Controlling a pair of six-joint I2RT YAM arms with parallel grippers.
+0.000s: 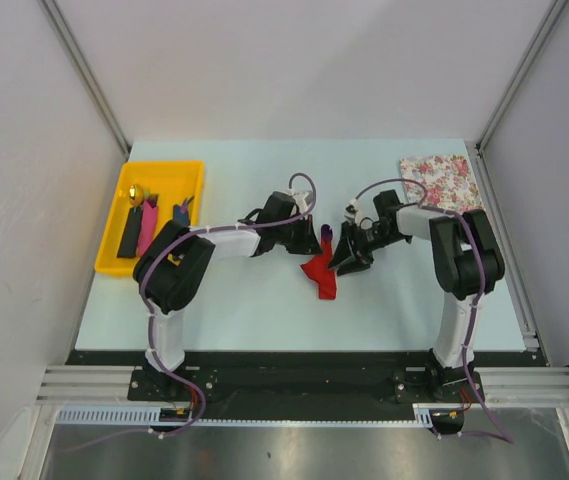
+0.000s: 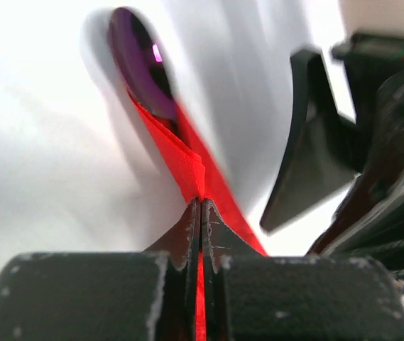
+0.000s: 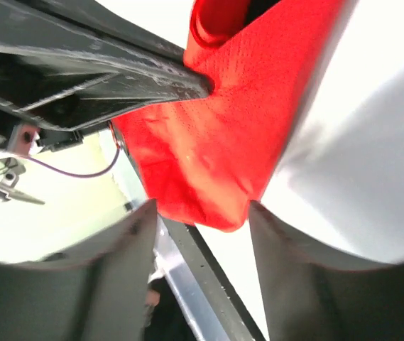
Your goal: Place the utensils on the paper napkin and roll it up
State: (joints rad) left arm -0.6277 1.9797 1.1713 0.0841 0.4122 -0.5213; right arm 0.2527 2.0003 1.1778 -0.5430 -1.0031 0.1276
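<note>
Three utensils lie in a yellow tray (image 1: 169, 178), well out to the left of the left gripper (image 2: 200, 213): one pink-handled (image 1: 147, 225), one black (image 1: 129, 235), one dark blue (image 1: 180, 212). A small gold item sits with them, too small to identify.

Left gripper: over the middle of the pale table (image 1: 264, 310), fingers (image 2: 180, 241) pressed together, pinching a fold of the paper napkin (image 2: 187, 167).

Paper napkin: bright red, bunched and partly folded, running straight out from the left fingertips and hanging between the two grippers. Whether its lower end touches the table cannot be told.

Purple utensil end (image 2: 141, 64): rounded, glossy, poking out of the napkin's far end, beyond the left fingertips.

Right gripper (image 3: 202, 206): just right of the napkin, facing the left gripper, fingers spread; the napkin's corner sits at the gap between them, not clamped.

Flowered sheet (image 1: 439, 180): flat on the table, beyond and to the right of the right gripper, apart from it.
</note>
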